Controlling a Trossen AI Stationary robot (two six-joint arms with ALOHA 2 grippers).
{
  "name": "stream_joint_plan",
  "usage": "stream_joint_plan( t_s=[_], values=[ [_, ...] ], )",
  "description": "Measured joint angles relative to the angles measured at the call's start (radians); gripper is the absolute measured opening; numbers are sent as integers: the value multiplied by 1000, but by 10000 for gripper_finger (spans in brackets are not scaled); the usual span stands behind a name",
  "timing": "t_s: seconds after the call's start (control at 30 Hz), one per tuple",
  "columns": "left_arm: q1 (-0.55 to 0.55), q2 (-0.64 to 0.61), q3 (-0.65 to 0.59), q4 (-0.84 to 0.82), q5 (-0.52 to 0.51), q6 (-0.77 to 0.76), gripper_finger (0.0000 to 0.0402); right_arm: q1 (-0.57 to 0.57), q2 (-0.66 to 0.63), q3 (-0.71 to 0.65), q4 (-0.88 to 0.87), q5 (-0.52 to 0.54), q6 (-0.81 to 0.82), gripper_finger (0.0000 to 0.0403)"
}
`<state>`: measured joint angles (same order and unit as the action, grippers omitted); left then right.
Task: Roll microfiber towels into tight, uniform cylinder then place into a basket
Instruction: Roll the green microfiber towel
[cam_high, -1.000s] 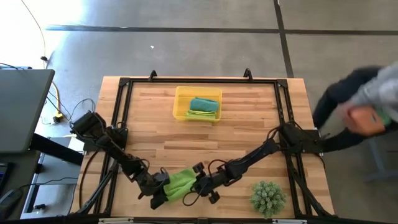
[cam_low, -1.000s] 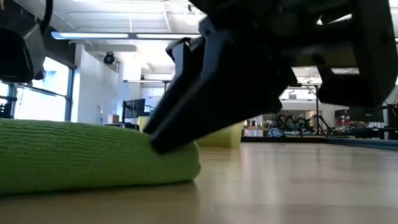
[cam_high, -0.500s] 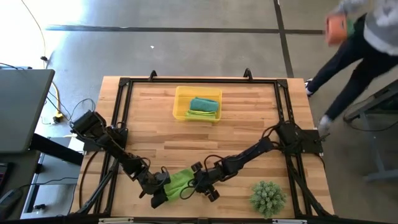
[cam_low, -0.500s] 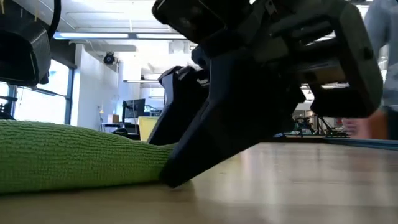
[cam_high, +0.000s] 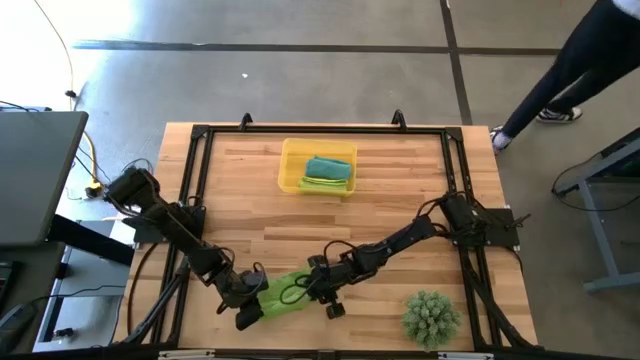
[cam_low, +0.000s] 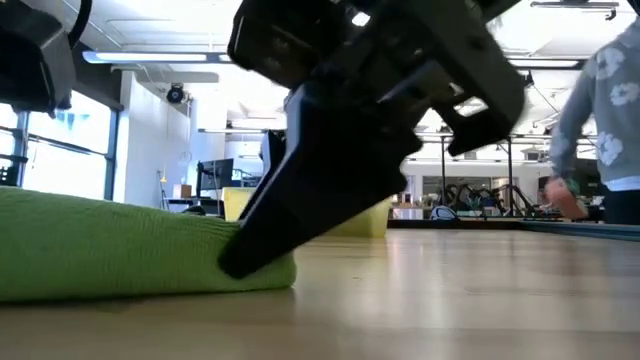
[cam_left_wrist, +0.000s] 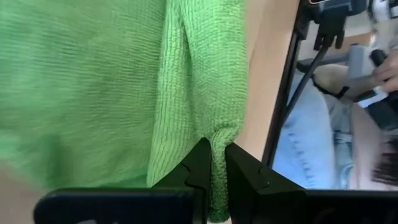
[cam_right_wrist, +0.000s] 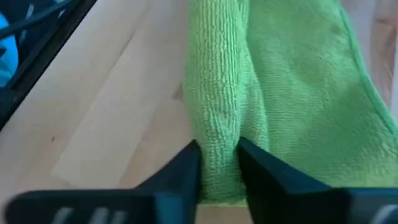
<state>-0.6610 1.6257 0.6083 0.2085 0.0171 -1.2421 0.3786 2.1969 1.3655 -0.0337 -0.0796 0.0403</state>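
A lime-green microfiber towel (cam_high: 285, 294) lies bunched on the wood table near its front edge, with both grippers at it. My left gripper (cam_high: 250, 302) is shut on its left end and my right gripper (cam_high: 314, 289) is shut on its right end. In the low view the towel (cam_low: 120, 245) rests on the table, and a dark gripper (cam_low: 245, 262) comes down onto its end. The yellow basket (cam_high: 290, 150) stands at the far middle with a teal towel (cam_high: 327, 166) and a lime-green towel (cam_high: 322, 183) inside. My left gripper pinches a narrow upstanding fold of the towel (cam_left_wrist: 217, 138) between its two fingers at the towel's left end, slanting down from the left. The rest of the cloth lies slack on the table beyond the fingers. My right gripper pinches a thick rolled ridge of the towel (cam_right_wrist: 217, 134) between its two fingers at the towel's right end, slanting down from the right. The fingers lie along the ridge. The cloth beside it spreads flat on the table.
A spiky green ball-shaped plant (cam_high: 432, 317) sits at the near right corner. A black frame (cam_high: 320, 130) runs around the table's edge. A person (cam_high: 590, 45) walks past beyond the far right corner. Bare wood lies between the towel and the basket.
My right gripper has sunk, rolling its wrist, and now sits farther onto the towel's right end. My left gripper has risen slightly with its end. The towel has kept much the same low, bunched shape.
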Motion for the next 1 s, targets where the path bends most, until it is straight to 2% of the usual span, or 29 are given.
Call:
stream_joint_plan(
  t_s=[0.13,0.2,0.4,0.53,0.63,0.83,0.9,1.0],
  values=[
    [-10,-77,1,-106,-7,42,23,-20,1,0,-2,-37,77,31],
    [-16,-124,1,-160,-20,66,23,-31,1,0,0,-75,110,11],
    [-24,-245,2,-213,-111,162,24,-81,4,-3,22,-262,243,14],
    [-36,-282,2,-230,-173,226,24,-100,4,-3,22,-290,272,5],
    [-54,-270,2,-246,-183,204,24,-106,5,-3,22,-289,273,5],
    [-99,-142,5,-208,-162,91,31,-106,5,-3,22,-273,266,5],
    [-109,-97,5,-190,-122,57,43,-110,5,-3,20,-273,266,5],
    [-121,-53,4,-184,-3,17,69,-110,3,-6,0,-286,266,5]
  ],
)
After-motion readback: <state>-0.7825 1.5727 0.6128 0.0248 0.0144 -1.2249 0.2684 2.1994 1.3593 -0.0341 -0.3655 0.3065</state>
